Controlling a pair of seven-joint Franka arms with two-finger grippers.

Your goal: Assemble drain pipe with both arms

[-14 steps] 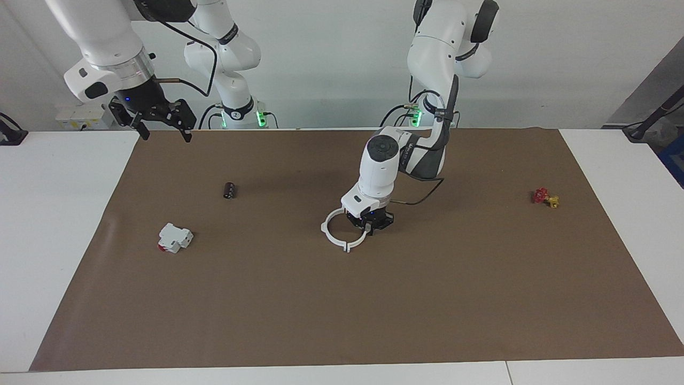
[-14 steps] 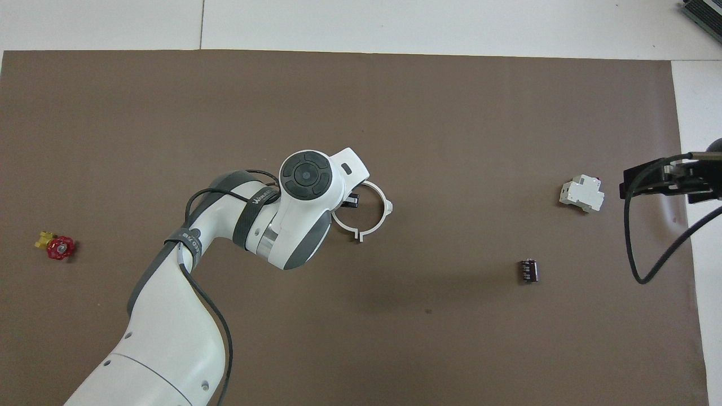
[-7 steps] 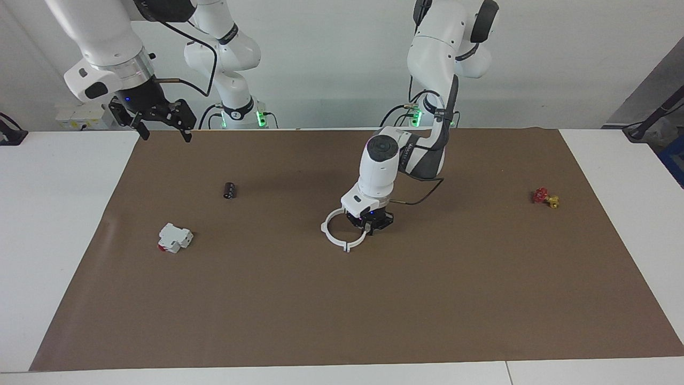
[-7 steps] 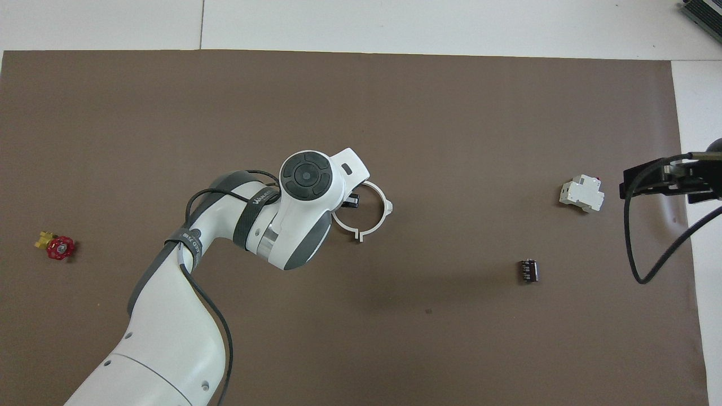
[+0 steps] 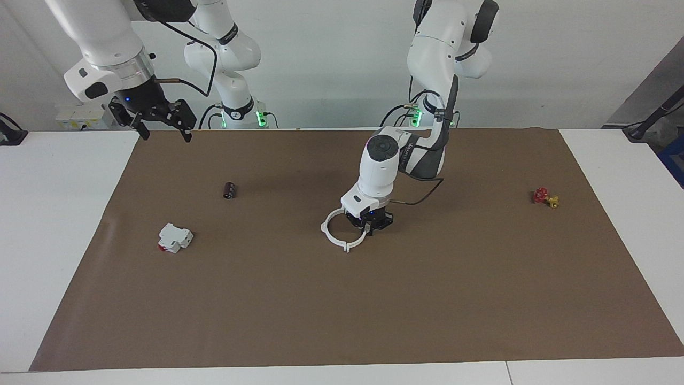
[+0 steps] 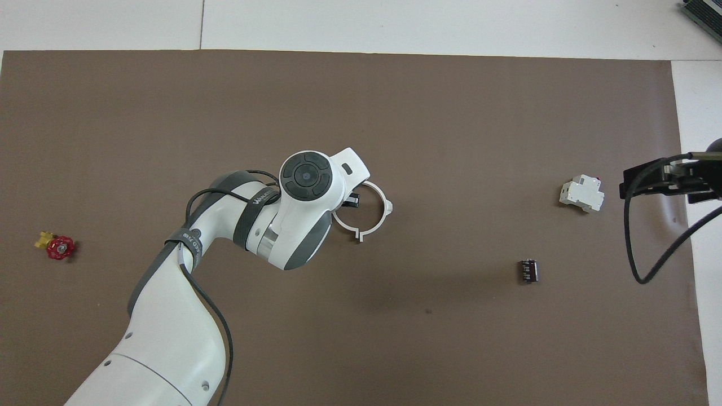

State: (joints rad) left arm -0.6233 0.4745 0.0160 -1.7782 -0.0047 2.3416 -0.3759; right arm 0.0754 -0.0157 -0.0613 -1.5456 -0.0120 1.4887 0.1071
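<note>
The drain pipe is a thin white ring with small outward tabs, low over the middle of the brown mat. Its two halves sit together as one ring. My left gripper reaches down from above and is shut on the ring's rim at the side toward the left arm's end. In the overhead view the white wrist hides most of the left gripper and part of the ring. My right gripper waits open, high above the mat's edge at the right arm's end, holding nothing; it also shows in the overhead view.
A boxy white block with a red end and a small black cylinder lie toward the right arm's end. A red and yellow valve lies toward the left arm's end.
</note>
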